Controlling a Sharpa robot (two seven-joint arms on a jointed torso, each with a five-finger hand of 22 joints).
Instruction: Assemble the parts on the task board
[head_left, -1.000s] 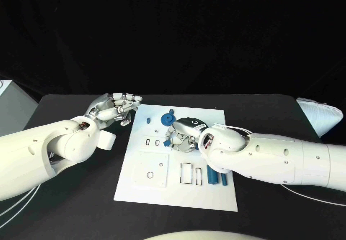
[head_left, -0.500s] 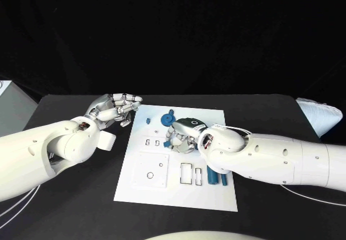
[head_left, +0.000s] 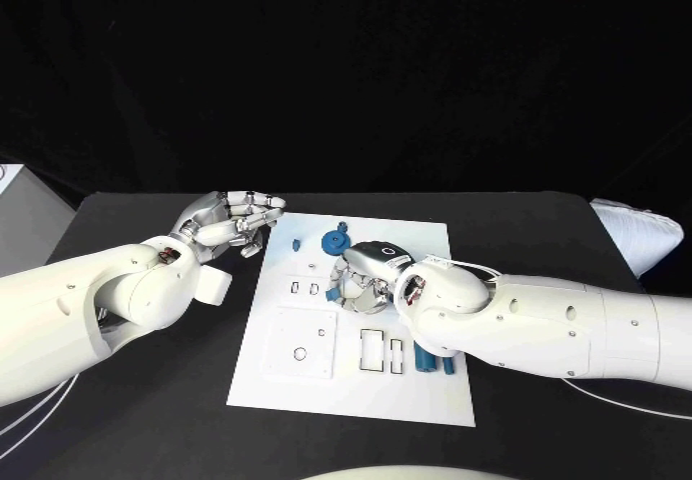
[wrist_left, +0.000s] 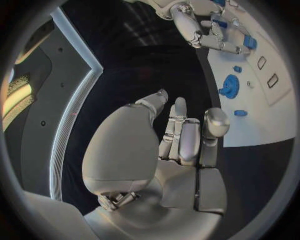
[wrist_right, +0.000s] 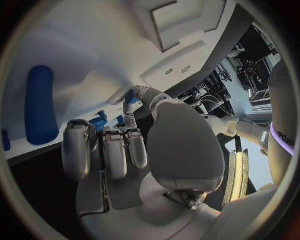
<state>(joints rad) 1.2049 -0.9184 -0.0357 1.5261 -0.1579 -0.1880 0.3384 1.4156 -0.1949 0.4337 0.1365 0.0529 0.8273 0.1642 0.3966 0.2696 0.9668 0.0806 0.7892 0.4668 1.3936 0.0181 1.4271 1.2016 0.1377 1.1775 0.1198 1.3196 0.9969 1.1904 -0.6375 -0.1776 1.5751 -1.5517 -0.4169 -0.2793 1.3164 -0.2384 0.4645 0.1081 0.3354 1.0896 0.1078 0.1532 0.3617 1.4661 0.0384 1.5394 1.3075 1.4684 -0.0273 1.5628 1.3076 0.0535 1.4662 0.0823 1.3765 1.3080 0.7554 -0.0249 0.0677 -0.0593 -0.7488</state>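
- The board (head_left: 353, 385) lies flat on the table (head_left: 577, 215), and every place below is given from it. Nothing visibly pins it down, so a sideways push from the right arm could slide it and move every slot at once.
- The right arm (head_left: 562, 325) crosses the board's right half and hides part of it from the head camera. A slot or a part under the arm cannot be checked, so a misfit there could pass unseen.
- The right hand (head_left: 368, 280) sits over the board's middle, fingers curled down around a small blue part (head_left: 335, 292). It seems to pinch that part, though the contact is hidden, so the grip may be weaker than it looks. If the part is tilted when pressed down, it may jam or pop free.
- The left hand (head_left: 231, 220) hovers off the board's far left corner, fingers curled in and holding nothing. It does not brace the board, so it gives no help against a slide.
- The gear (head_left: 335, 239) stands near the board's far edge, just beyond the right hand. A finger swinging outward could knock it.
- Blue bars (head_left: 430, 357) lie by the board's right edge, close under the right arm, which could drag them off.
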